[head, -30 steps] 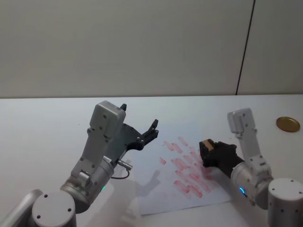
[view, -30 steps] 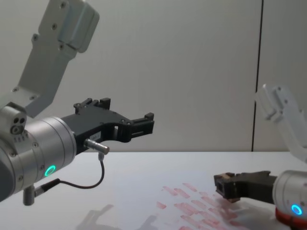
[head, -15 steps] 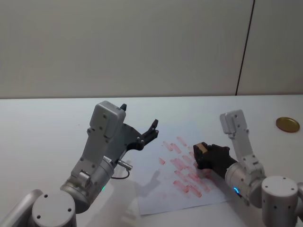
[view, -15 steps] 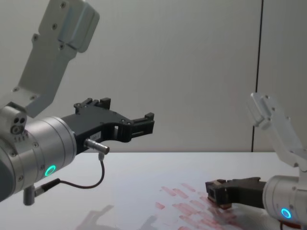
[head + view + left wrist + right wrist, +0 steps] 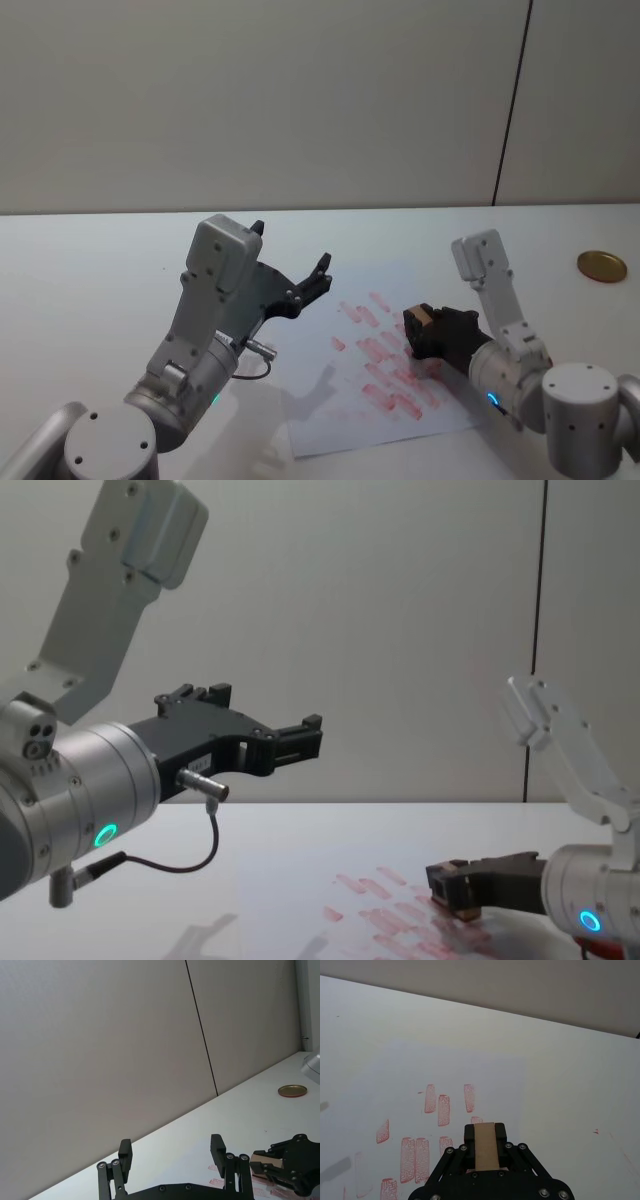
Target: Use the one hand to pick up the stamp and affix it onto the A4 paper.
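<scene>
Wooden and tan, the stamp (image 5: 486, 1146) is clamped between the right gripper's (image 5: 420, 328) 2 fingers, low over the A4 paper (image 5: 325, 415). Pressing here risks overprinting the crowded red marks (image 5: 385, 350), or smearing if tilted. The left gripper (image 5: 171, 1146) hangs raised, fingers apart

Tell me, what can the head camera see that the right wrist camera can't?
The head view takes in things the right wrist view misses: the black two-fingered left gripper, raised on the robot's left with its fingers open, and a round gold-coloured disc far off on the white table. The right wrist view, up close, adds the fine patterns inside the red rectangular stamp marks. Both share the small tan wooden stamp, clamped in the black right gripper, over the white A4 paper.
</scene>
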Available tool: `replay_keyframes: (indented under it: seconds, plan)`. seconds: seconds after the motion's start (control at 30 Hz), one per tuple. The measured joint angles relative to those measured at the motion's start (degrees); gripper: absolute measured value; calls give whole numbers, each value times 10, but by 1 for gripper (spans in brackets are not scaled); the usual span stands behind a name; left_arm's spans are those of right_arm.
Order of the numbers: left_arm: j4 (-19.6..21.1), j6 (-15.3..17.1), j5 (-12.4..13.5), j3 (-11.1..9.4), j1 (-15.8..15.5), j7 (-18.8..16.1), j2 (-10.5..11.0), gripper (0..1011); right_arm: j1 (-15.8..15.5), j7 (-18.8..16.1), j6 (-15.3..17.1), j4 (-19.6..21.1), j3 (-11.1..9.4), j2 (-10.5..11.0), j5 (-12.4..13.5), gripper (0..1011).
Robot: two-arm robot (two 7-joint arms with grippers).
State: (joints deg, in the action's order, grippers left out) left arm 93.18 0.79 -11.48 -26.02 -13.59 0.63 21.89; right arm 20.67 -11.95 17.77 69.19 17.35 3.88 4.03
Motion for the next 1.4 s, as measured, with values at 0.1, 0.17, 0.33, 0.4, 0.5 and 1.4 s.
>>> replay_keyframes:
  seconds: [0.1, 0.17, 0.33, 0.4, 0.5, 1.4]
  plan:
    - [0, 0, 0, 0, 0, 0, 0, 993, 2, -1, 7, -1, 0, -1, -3, 219]
    - [0, 0, 0, 0, 0, 0, 0, 993, 3, -1, 11, -3, 1, -1, -5, 219]
    - [0, 0, 0, 0, 0, 0, 0, 993, 5, -1, 17, -5, 1, -2, -8, 219]
    - [0, 0, 0, 0, 0, 0, 0, 993, 6, -1, 18, -5, 1, -2, -9, 219]
    - [0, 0, 0, 0, 0, 0, 0, 993, 7, -1, 19, -6, 1, -3, -9, 219]
    - [0, 0, 0, 0, 0, 0, 0, 993, 0, 17, -43, 95, -10, 4, 9, 219]
